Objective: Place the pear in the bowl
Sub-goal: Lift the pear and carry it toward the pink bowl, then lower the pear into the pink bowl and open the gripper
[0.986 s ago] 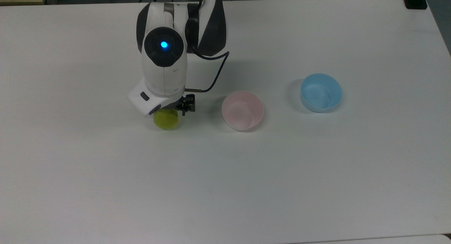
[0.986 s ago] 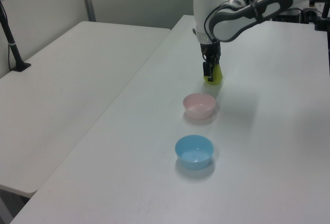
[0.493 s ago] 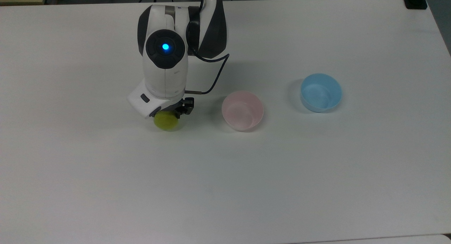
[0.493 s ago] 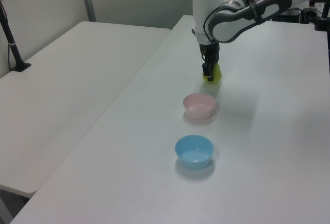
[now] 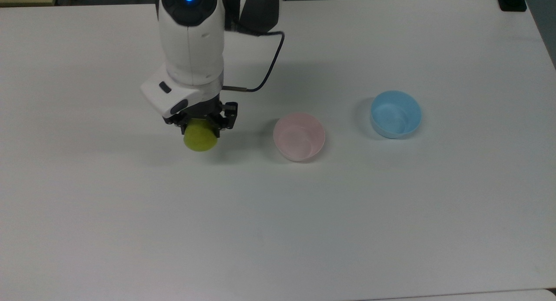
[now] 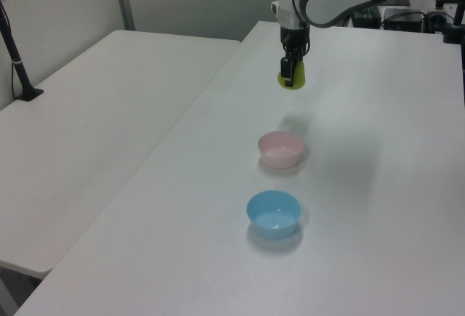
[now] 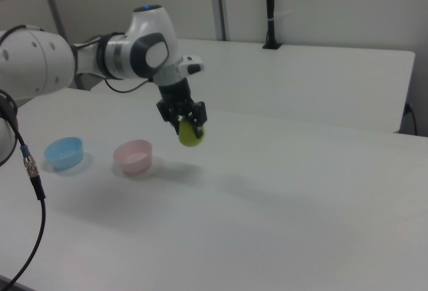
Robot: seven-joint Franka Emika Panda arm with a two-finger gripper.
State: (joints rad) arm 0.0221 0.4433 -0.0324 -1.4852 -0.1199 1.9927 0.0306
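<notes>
My gripper [image 5: 200, 124] [image 6: 291, 75] [image 7: 188, 124] is shut on the yellow-green pear [image 5: 200, 138] [image 6: 296, 82] [image 7: 190, 135], which hangs in the air well above the white table [image 5: 260, 214]. Its shadow falls on the tabletop beneath. The pale pink bowl [image 5: 299, 136] [image 6: 280, 149] [image 7: 133, 156] stands empty on the table, to the right of the pear in the top view and nearer the camera in the left view.
A light blue bowl [image 5: 395, 114] [image 6: 273, 213] [image 7: 64, 152] stands beyond the pink one, at the top view's right. A black cable [image 5: 267, 71] loops off the wrist. A second white table [image 6: 94, 112] adjoins on the left view's left.
The gripper has risen with the pear, lifting it off the table. Both bowls stayed put.
</notes>
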